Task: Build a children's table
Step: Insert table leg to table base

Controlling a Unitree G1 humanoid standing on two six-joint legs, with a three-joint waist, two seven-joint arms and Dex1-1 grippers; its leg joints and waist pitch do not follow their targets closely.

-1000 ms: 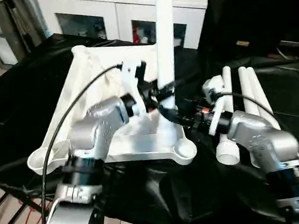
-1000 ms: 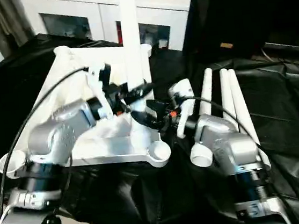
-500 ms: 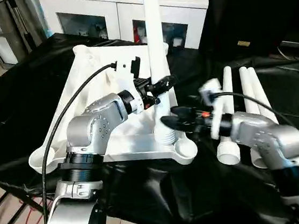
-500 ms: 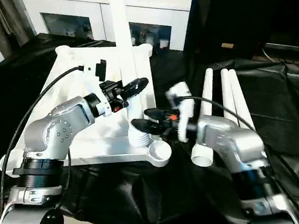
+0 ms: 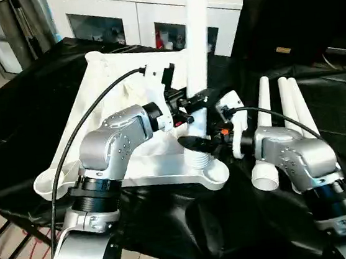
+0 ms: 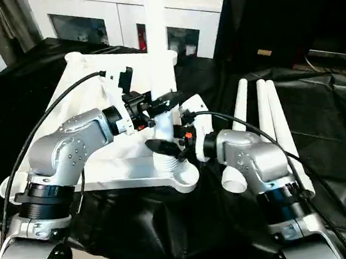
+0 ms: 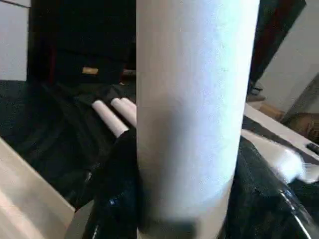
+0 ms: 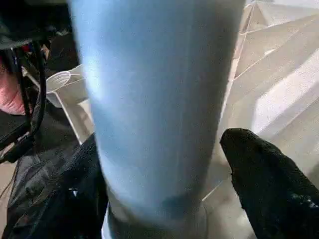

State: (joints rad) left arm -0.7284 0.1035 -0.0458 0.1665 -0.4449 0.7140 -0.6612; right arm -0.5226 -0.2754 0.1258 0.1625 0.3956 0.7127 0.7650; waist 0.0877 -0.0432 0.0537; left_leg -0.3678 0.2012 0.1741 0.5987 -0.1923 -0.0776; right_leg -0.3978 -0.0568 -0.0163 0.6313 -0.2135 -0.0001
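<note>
Left hand [image 5: 190,100] clenched on the upright leg [image 5: 197,36] — right hand [image 5: 195,144] lower down, fingers spread loose around its threaded base.

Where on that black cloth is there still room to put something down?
Bare black cloth left of the tabletop, and more right of the three spare legs. Crowded at the near right corner, where both claws flank the upright leg.

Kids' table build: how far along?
Done: nothing seated yet. In hand: one white tube leg stands upright, left hand gripping it, threaded end just above the near corner socket of the upturned white plastic tabletop. Left: three spare tube legs on the black cloth.
</note>
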